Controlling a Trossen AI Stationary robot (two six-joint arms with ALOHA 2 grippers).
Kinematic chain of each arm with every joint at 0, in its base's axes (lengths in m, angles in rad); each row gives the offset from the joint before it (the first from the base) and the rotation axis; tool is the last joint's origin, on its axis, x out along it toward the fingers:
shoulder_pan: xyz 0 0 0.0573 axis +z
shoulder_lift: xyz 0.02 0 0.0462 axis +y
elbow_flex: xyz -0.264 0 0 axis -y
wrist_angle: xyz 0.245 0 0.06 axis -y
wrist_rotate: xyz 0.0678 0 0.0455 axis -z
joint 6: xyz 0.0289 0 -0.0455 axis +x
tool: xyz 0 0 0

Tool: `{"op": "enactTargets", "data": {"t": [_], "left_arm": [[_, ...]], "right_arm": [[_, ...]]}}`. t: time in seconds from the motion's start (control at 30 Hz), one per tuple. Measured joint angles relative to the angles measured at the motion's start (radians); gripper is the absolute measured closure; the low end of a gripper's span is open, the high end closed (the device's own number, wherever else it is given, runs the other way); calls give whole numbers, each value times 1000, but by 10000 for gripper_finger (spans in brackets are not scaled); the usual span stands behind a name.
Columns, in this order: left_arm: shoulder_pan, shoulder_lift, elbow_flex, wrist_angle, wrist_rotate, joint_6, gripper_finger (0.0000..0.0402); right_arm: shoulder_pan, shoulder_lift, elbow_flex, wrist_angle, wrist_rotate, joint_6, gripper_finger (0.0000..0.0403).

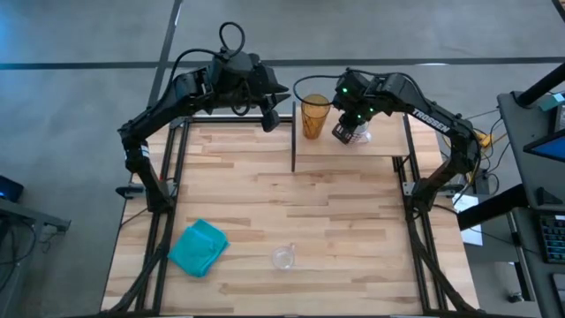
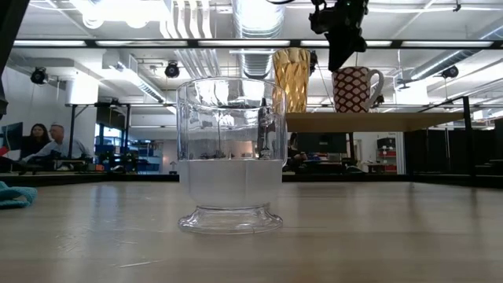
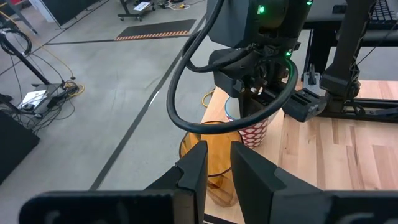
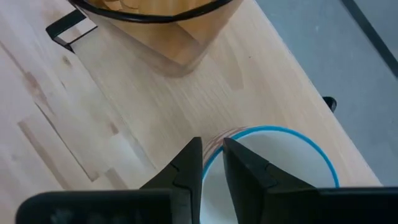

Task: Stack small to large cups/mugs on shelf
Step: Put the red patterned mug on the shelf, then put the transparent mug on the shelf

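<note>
On the shelf (image 1: 349,148), the amber tumbler (image 1: 314,117) and the patterned mug (image 2: 354,89) stand just beside each other, leaving only a narrow gap. The right gripper (image 1: 346,131) hangs right over the mug, blocking access from above. The shelf's front part lies bare. Well in front of the shelf stands the small clear cup (image 1: 283,258), open tabletop around it.

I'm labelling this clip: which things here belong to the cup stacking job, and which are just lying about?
Job:
amber tumbler, on the shelf
patterned mug, right gripper at its rim
small clear cup, on the table

Lying about:
teal cloth
</note>
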Motion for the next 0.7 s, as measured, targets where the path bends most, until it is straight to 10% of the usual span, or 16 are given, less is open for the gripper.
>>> {"op": "enactTargets", "data": {"t": [0.7], "left_arm": [[6,-96,0,-109,-35,52,345]], "right_arm": [[236,-9,321,-192,-149,123,344]]}}
